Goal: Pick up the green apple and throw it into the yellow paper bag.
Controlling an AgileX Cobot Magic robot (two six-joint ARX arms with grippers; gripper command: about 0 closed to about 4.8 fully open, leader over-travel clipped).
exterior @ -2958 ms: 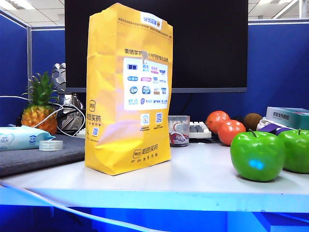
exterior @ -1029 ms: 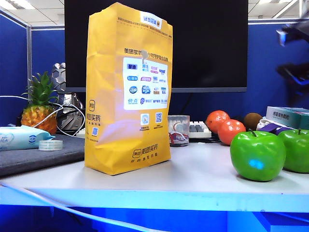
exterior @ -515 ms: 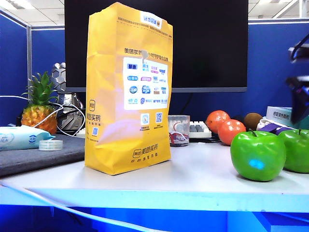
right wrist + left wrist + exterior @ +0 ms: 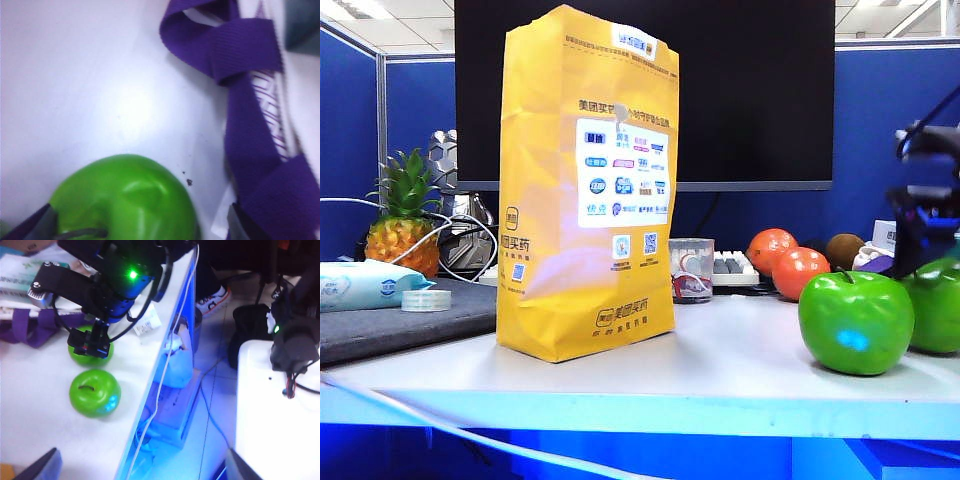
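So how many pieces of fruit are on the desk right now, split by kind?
Green apples: 2, the green apple under the open right gripper and its blue-spotted twin
Orange-red round fruits: 2
Brown round fruit, likely a kiwi: 1
Pineapple: 1
Total: 6

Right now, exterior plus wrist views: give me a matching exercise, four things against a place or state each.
Things:
1. green apple
2. twin apple
3. yellow paper bag
4. pineapple

Places or states:
A. upright, left of the table's middle
B. under the open right gripper
C. far left, behind the dark mat
D. blue glare spot on its skin

Pairs: 1-B, 2-D, 3-A, 4-C.

The left gripper is open and empty, near the table's front edge, away from both apples.
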